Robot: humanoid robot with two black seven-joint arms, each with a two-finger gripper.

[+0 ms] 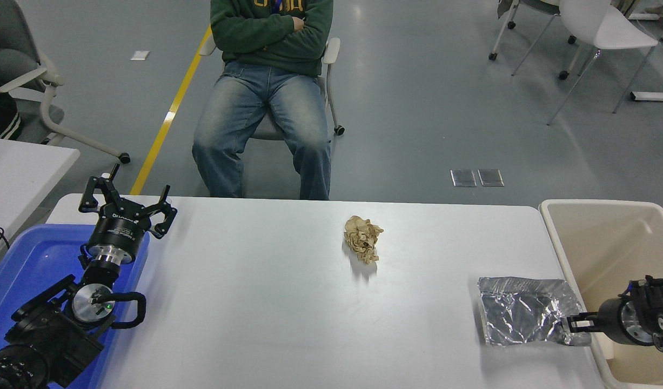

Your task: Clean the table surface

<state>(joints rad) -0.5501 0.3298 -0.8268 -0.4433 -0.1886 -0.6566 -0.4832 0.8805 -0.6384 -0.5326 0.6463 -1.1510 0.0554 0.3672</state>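
Tabletop (266, 302): white, glossy, spanning the middle of the view; two pieces of litter lay on it.

Item 1, crumpled brown paper (363, 238): lay near the far edge, about mid-width, well apart from both grippers.

Item 2, foil bag (528, 317): silver, flattened, lay at the right edge, its corner overhanging toward the bin (601, 208).

Bin: beige, open, stood just beside the right edge of the tabletop.

Right gripper (573, 324): reached in across the bin, fingers narrowed onto the bag's near right corner, apparently pinching it.

Left gripper (127, 207): parked above the blue tray (23, 259) at the left edge, fingers spread wide, empty.

Person: seated beyond the far edge, arms folded.

Step judged in hand: drawing the foil bag off the right edge into the bin. Next move would call for a firm pinch while the bag clears the rim, then release; the paper awaited removal.
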